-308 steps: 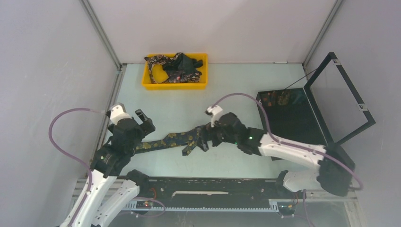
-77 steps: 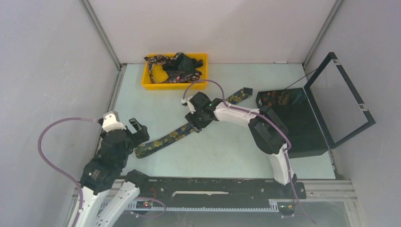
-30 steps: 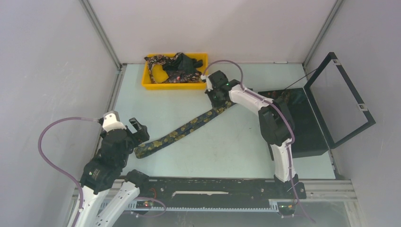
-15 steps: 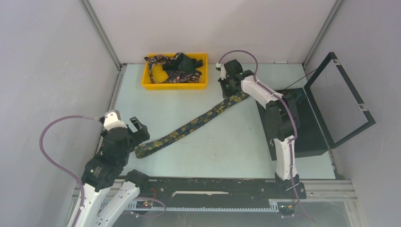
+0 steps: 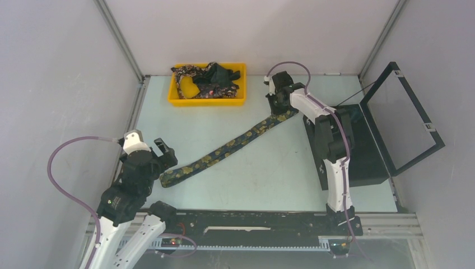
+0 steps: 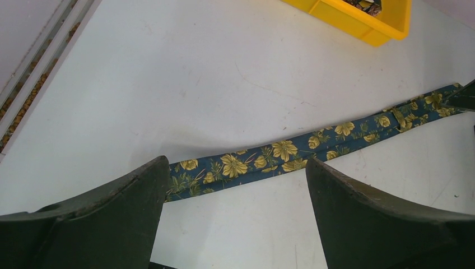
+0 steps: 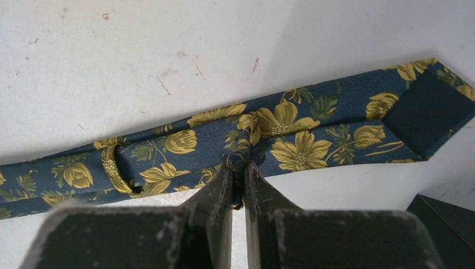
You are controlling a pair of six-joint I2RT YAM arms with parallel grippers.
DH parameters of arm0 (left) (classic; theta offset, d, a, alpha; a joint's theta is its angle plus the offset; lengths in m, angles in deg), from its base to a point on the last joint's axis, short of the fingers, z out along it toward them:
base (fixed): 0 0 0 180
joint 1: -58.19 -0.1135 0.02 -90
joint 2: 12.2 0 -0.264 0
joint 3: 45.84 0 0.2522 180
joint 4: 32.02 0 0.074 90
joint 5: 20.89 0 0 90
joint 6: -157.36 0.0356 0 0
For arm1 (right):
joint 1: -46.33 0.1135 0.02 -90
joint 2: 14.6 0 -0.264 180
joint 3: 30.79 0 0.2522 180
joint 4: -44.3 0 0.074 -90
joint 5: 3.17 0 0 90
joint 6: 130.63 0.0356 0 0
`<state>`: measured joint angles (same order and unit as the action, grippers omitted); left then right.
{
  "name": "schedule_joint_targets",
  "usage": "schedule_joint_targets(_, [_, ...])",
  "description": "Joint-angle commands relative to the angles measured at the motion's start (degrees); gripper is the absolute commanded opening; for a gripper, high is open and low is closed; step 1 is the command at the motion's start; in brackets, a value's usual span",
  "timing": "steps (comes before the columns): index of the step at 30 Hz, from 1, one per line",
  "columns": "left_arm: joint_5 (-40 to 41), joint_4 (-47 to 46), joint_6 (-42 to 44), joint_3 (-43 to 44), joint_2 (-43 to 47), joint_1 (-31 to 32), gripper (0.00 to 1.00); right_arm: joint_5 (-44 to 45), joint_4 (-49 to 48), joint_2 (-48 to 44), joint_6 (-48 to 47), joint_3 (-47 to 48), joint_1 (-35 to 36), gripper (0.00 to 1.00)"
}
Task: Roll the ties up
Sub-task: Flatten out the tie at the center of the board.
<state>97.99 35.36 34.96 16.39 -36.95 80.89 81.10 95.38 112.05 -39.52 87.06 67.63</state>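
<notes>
left gripper [image 5: 164, 151] unmoved, jaws spread wide above near end of tie [image 5: 229, 147], right gripper [image 5: 278, 105] pinching it near pointed tip, carried farther back-right, tie stretched diagonally across table [image 5: 269, 168], counts: one laid tie, one tray [image 5: 207, 102] of tangled ties [image 5: 210, 78], one box [image 5: 358, 151]

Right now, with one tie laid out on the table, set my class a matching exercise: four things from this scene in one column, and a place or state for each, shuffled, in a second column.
Things
1. long navy fabric tie with yellow flowers
2. rectangular yellow plastic tray
3. left gripper
4. right gripper

Places or states
A. shut, pinching fabric near a pointed end
B. at the table's far edge, holding a heap of more ties
C. stretched diagonally across the table
D. wide open, holding nothing

Pairs: 1-C, 2-B, 3-D, 4-A
</notes>
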Motion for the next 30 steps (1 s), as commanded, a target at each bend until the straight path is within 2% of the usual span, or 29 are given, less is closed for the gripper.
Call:
schedule_joint_targets(1, [0.7,-1.7,1.3,0.3,-0.5,-0.5,0.98,3.3,0.6,-0.4,1.2,2.1,-0.5,0.09])
schedule_joint_targets(7, [0.7,-1.7,1.2,0.3,-0.5,-0.5,0.98,4.0,1.1,-0.2,3.9,1.8,-2.0,0.13])
schedule_joint_targets(11, [0.6,-1.8,1.3,0.3,-0.5,-0.5,0.98,3.1,1.2,0.6,4.0,1.8,-2.9,0.27])
schedule_joint_targets(15, [0.4,-1.8,1.4,0.4,-1.0,-0.5,0.98,3.5,1.8,1.2,4.2,3.3,-4.6,0.35])
schedule_joint_targets(24, [-0.2,-2.0,1.7,0.4,-1.2,-1.2,0.98,9.3,8.7,1.7,5.2,14.7,-7.4,0.58])
schedule_joint_targets(30, [-0.2,-2.1,1.7,0.3,-0.7,-1.3,0.98,10.7,10.5,-3.2,6.7,14.7,-4.0,0.62])
